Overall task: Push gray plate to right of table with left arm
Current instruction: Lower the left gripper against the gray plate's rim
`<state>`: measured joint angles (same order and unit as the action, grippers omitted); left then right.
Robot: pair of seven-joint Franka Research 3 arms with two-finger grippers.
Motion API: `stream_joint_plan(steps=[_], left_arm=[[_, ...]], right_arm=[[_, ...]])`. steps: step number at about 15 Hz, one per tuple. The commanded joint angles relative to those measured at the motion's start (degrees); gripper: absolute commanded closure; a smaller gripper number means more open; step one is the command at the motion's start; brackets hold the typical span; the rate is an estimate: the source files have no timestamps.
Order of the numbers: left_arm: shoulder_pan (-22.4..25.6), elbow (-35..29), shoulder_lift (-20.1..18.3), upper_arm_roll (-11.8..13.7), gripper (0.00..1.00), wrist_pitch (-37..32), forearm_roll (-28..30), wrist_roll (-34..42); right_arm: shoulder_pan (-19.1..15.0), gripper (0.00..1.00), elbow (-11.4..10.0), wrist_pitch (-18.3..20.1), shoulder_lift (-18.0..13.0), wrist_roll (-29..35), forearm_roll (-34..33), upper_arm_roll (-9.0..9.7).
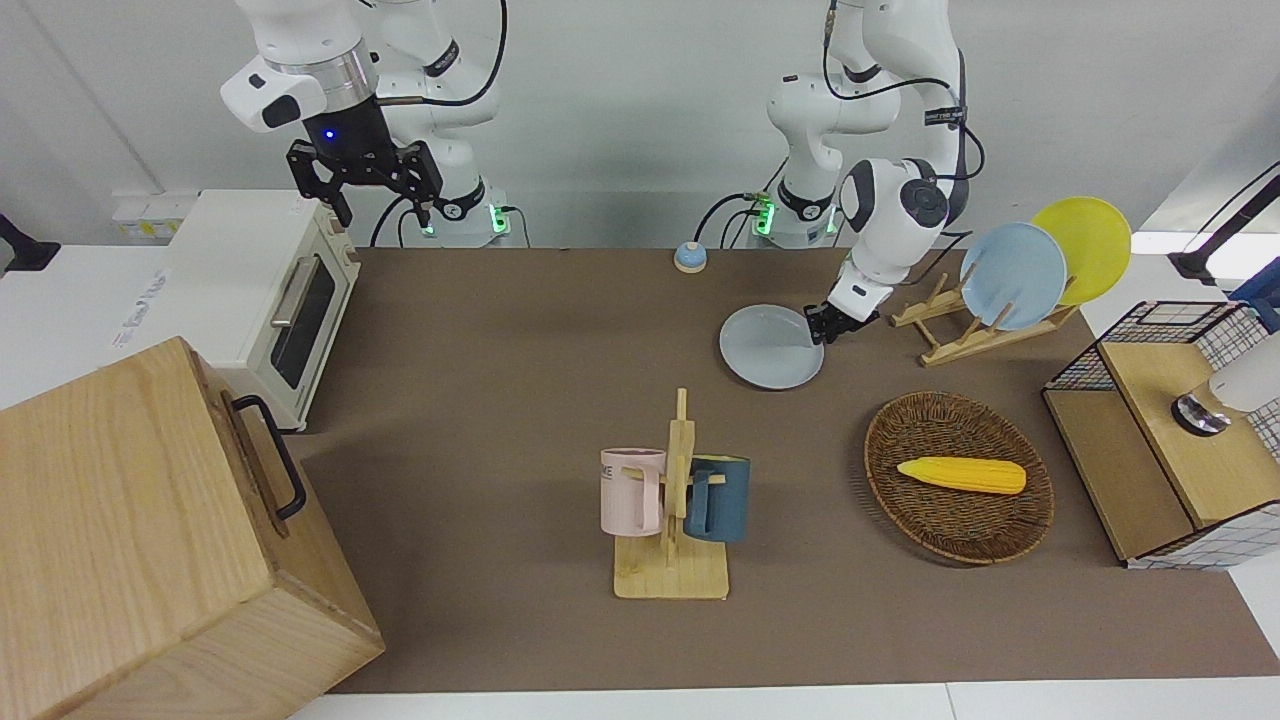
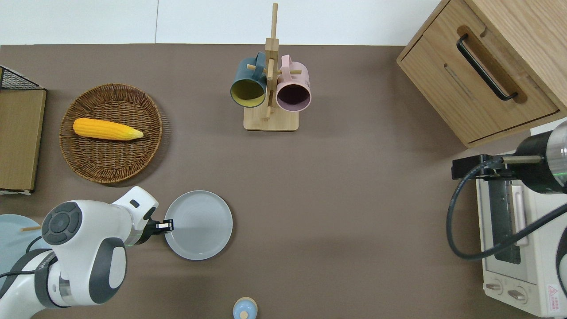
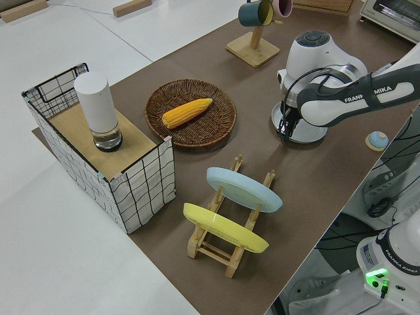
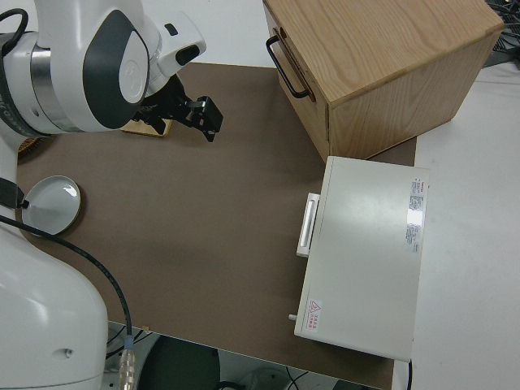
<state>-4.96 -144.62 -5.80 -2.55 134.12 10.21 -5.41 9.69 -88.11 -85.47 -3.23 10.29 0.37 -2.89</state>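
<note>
Table (image 2: 354,199): matte brown
Gray plate (image 2: 201,226): left gripper (image 2: 167,225) at its nine-o'clock rim, fingers closing
Arm lettering: FRANKA EMIKA
Right arm: parked

Robotics lab, two white arms (image 1: 880,200) bolted at a brown table (image 1: 500,400), kitchen props, plain white walls

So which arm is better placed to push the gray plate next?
The left. Its claw is down at the rim of the gray plate, on the edge toward the left arm's end of the table, so it can shove the plate across. The right arm is parked.
</note>
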Motion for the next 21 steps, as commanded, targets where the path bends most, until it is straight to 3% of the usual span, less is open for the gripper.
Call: stream_joint_plan(steps=[1, 6, 12, 16, 21], left_arm=[[0.7, -1.9, -1.1, -1.2, 0.87, 2.2, 0.8, -1.4], [0.7, -2.2, -1.1, -1.3, 1.00, 3.3, 0.8, -2.3], [0.7, -2.3, -0.9, -1.4, 1.00, 3.9, 0.8, -4.6], [0.7, -2.3, -0.7, -2.8, 1.00, 3.9, 0.8, -6.0], [0.7, -2.2, -0.5, -6.8, 1.00, 4.4, 2.4, -8.0]], right_arm=[[0.3, 0.005, 0.6, 0.7, 0.3, -0.1, 0.0, -0.27], [0.3, 0.005, 0.6, 0.7, 0.3, -0.1, 0.0, -0.27], [0.3, 0.005, 0.6, 0.7, 0.3, -0.1, 0.0, -0.27], [0.3, 0.005, 0.6, 0.7, 0.3, -0.1, 0.0, -0.27], [0.3, 0.005, 0.6, 0.7, 0.3, -0.1, 0.0, -0.27]])
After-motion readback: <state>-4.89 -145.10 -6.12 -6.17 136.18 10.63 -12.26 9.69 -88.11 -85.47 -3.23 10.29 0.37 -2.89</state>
